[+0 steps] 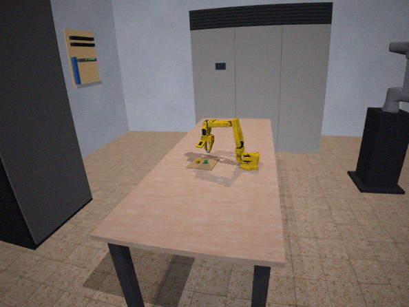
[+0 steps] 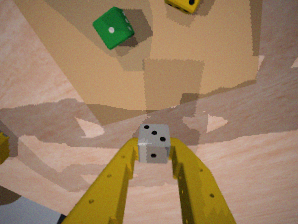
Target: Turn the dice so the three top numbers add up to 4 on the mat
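Note:
My yellow gripper [image 2: 154, 150] [image 1: 207, 150] is shut on a grey die [image 2: 154, 142] and holds it in the air above the table, near the far edge of the tan mat [image 1: 211, 166] [image 2: 210, 55]. In the wrist view the grey die shows a face with three pips and a face with one pip. A green die [image 2: 113, 28] [image 1: 205, 160] lies on the mat, a one-pip face towards the wrist camera. A yellow die [image 2: 183, 4] [image 1: 197, 160] lies on the mat beside it, cut off by the top edge of the wrist view.
The arm's yellow base [image 1: 250, 161] stands on the table right of the mat. The wooden table [image 1: 193, 213] stretches far towards the exterior view. A dark cabinet stands at the left, a grey cupboard behind, a black pedestal at the right.

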### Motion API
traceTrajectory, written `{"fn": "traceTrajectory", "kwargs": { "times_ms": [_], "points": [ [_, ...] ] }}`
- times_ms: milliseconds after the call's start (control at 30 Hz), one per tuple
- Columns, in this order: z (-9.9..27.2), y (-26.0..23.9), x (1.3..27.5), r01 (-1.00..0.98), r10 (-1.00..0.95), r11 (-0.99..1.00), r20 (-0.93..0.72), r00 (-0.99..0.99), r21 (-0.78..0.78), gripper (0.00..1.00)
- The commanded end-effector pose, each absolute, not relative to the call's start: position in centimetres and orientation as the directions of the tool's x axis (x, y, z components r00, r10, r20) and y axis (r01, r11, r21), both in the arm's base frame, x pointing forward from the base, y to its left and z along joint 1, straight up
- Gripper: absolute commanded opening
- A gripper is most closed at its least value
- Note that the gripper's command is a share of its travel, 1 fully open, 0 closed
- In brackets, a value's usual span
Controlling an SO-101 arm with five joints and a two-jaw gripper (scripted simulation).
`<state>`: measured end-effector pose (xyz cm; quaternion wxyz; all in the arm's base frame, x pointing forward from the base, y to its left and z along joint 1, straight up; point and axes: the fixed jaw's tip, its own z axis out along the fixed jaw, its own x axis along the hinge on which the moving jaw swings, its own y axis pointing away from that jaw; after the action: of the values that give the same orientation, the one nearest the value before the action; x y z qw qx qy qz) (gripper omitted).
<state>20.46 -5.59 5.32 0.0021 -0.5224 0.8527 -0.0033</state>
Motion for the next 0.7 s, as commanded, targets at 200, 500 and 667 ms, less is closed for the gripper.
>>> {"fn": "traceTrajectory", "kwargs": {
  "times_ms": [200,500,667],
  "points": [
    [6.0,-1.4,22.4,-0.965,-0.966,0.258,-0.010,-0.258,-0.050,0.00],
    [6.0,-0.2,22.6,-0.977,-0.979,0.206,-0.010,-0.206,-0.050,0.00],
    [6.0,-0.2,22.6,-0.977,-0.979,0.206,-0.010,-0.206,-0.050,0.00]
  ]
}}
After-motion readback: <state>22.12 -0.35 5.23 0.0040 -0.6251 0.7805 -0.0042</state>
